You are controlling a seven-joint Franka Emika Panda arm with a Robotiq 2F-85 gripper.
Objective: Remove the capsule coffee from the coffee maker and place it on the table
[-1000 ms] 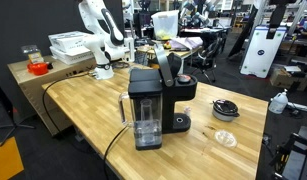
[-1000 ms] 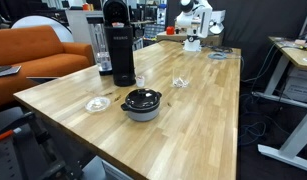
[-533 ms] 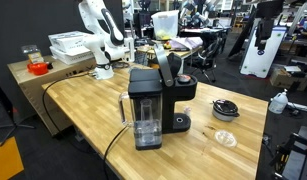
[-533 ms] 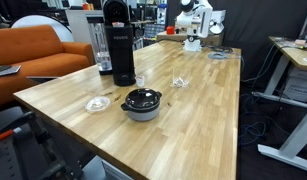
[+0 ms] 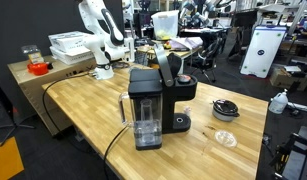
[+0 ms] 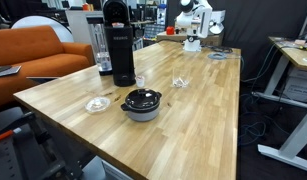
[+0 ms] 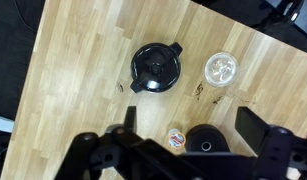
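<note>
High over the table (image 7: 73, 60), wrist view alone shows jaws apart

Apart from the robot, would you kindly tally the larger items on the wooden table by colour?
Black: 2 (coffee maker, round lidded pot)
Clear: 2 (round dish, cup)
Total: 4

The table (image 5: 85, 112) is light wood in plank strips, smooth with a soft sheen. The coffee maker (image 5: 153, 92) is black plastic, mostly matt; its water tank (image 5: 146, 120) is clear plastic. The round black dish (image 7: 156, 67) nearby looks glossy.
</note>
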